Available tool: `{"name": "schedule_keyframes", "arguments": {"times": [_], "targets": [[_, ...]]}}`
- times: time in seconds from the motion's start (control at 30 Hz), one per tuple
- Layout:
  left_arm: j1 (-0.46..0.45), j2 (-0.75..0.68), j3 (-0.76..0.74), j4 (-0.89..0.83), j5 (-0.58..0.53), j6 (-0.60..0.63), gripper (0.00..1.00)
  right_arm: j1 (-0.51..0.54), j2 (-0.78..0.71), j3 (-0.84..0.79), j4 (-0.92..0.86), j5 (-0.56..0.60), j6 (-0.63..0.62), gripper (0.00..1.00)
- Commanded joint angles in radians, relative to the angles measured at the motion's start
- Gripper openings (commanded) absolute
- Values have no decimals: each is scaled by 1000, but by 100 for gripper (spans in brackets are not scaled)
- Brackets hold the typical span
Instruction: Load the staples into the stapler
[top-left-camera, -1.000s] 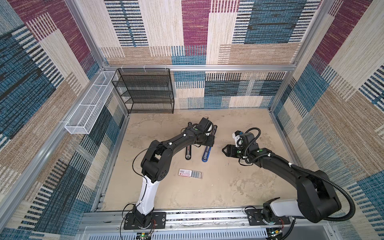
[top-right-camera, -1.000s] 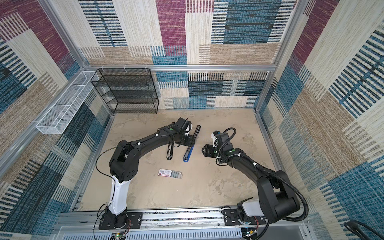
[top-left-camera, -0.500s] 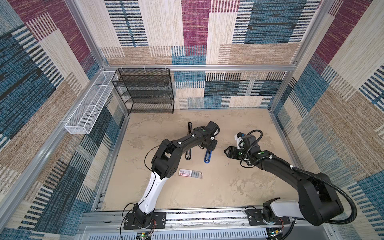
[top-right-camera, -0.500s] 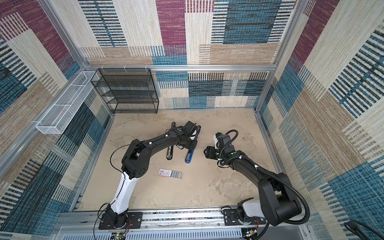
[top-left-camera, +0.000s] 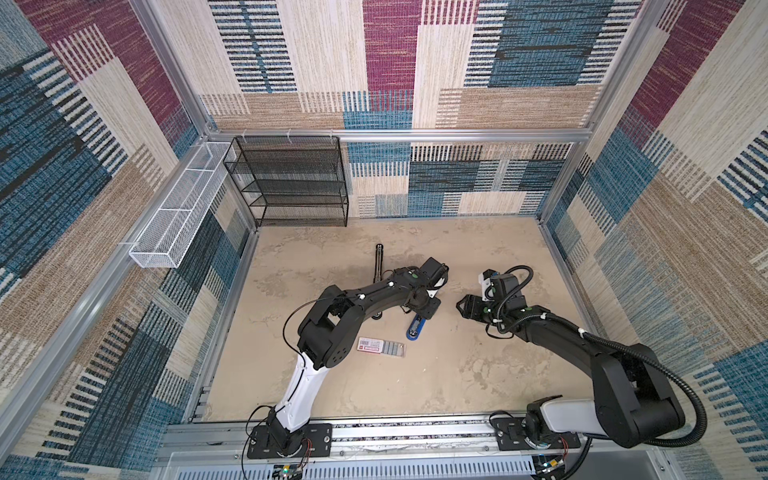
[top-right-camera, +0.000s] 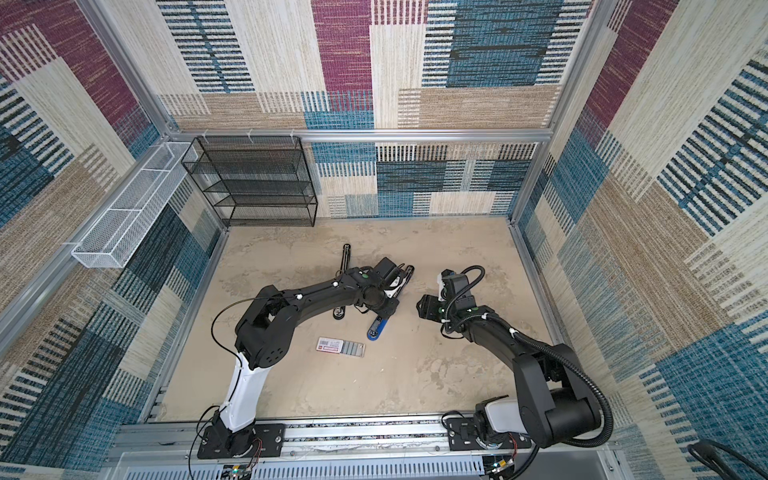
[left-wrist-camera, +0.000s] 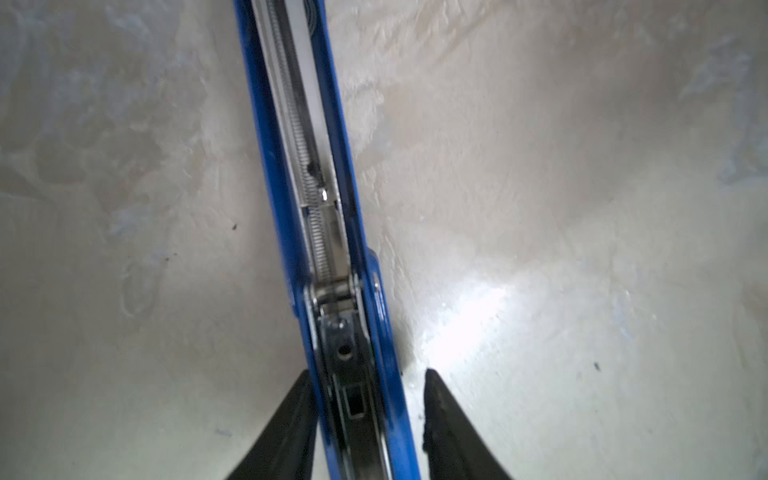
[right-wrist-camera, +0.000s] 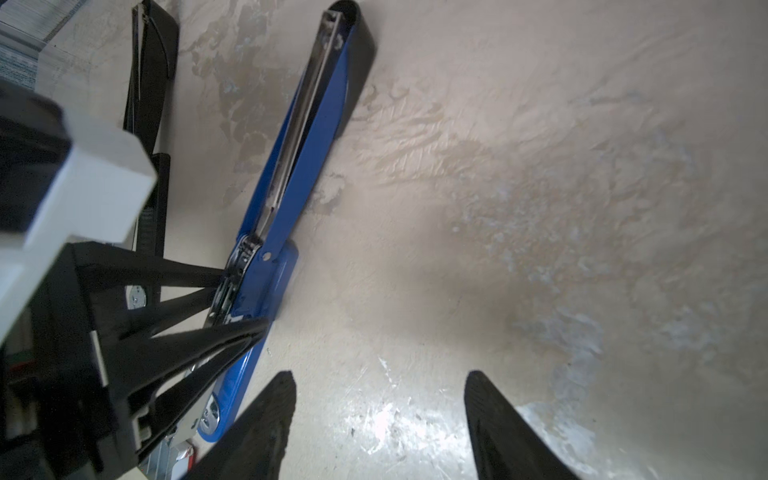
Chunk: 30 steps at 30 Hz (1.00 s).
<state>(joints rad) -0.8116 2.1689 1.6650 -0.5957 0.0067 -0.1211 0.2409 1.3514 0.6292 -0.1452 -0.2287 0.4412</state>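
Beige tabletop (top-left-camera: 457, 374). Blue stapler (top-left-camera: 414, 330) lies open, long axis near-far; left gripper (left-wrist-camera: 365, 382) straddles its hinge, jaws parted, not clamped. Near-left of it sit the staples (top-left-camera: 381, 346), crosswise. Farther off, right gripper (right-wrist-camera: 378, 382) spread, empty.

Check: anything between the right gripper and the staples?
Yes. The near end of the blue stapler lies roughly on the straight line from the right gripper to the staples, and the left gripper straddles the stapler beside its hinge. Nothing covers the staples from above, so a raised approach looks clear.
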Motion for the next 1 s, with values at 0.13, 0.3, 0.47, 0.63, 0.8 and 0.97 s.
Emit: {"name": "schedule_keyframes", "arguments": {"times": [0.13,0.3,0.47,0.63,0.8,0.97], "targets": [[5,36,115,-13,-2,12,56,-49,-2,-8,75,-50,17,69],[14,138,264,-49,-10,12,58,-77,1,-25,108,-84,32,69],[26,230,403,-91,-16,14,58,-97,22,-34,157,-129,59,69],[31,271,454,-99,-7,24,53,-112,60,-25,210,-160,75,69],[31,287,469,-103,11,35,43,-138,98,-14,258,-202,90,69],[31,289,473,-102,33,37,24,-176,134,-15,342,-271,117,72]]}}
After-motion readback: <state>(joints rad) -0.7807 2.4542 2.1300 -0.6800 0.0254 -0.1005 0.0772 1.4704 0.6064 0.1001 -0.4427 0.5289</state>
